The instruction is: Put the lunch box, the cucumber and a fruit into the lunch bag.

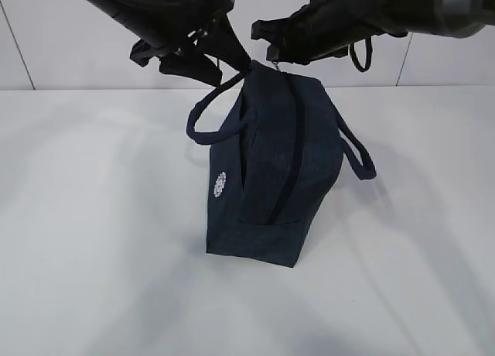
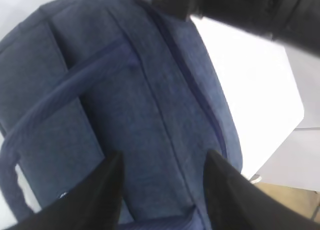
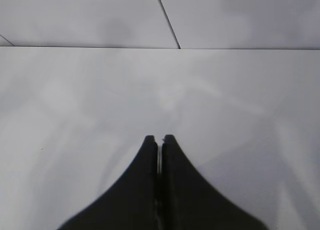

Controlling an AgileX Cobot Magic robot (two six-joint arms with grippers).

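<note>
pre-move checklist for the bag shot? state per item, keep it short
1. Lunch bag on the table, upright: ok.
2. Zipper closed along the visible length: ok; its far end sits under the arms, cannot tell.
3. Lunch box, cucumber and fruit inside the bag: cannot tell; none shows in any view.
4. Left gripper jaws apart, the bag's fabric between them: ok.
5. Right gripper shut: ok. The exterior view puts it at the bag's top far end; whether it pinches the zipper pull: cannot tell.
6. Loop handles free of both grippers: ok.
</note>
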